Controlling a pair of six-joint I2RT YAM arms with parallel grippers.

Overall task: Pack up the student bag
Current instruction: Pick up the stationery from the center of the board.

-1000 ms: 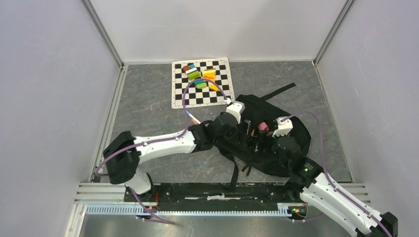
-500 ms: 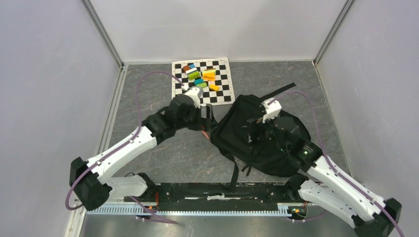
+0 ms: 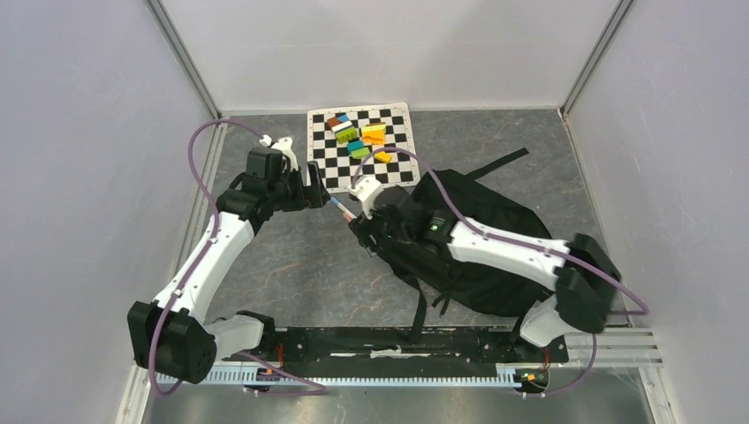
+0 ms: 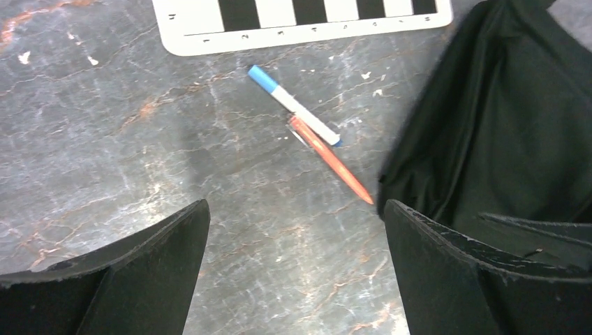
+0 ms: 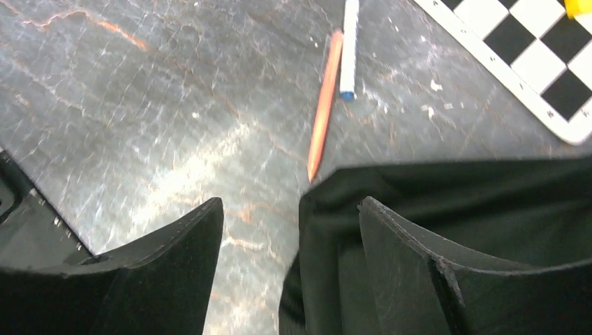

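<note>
Right, I read this as the fetching step: two writing things lie loose on the grey surface (image 3: 283,256) and none is in hand yet. My left end effector (image 4: 294,209) hangs with its jaws spread full wide and holds nothing; straight ahead of its gap lie an orange pen (image 4: 331,160) and a white marker with a blue cap (image 4: 293,105), the two touching or very nearly so, side by side. The black bag (image 3: 490,208) sits just off its right finger, slumped flat on the surface, and the pen's tip reaches almost to the bag's edge. My right end effector (image 5: 290,206) is also parted, somewhat less wide, with nothing clamped; the bag's near edge lies under the right half of its gap, and both pens are just beyond its fingertips. I judge that the next move calls for one end effector to drop over a single pen, jaws square across the barrel, without nudging its neighbour, while the other holds the bag's mouth open; I cannot see an opening from here. By my count: one bag, one orange pen, one marker, one checkered mat (image 3: 389,168) beyond the left end effector, and on it a cluster of coloured blocks (image 3: 358,137) too small to count surely.
</note>
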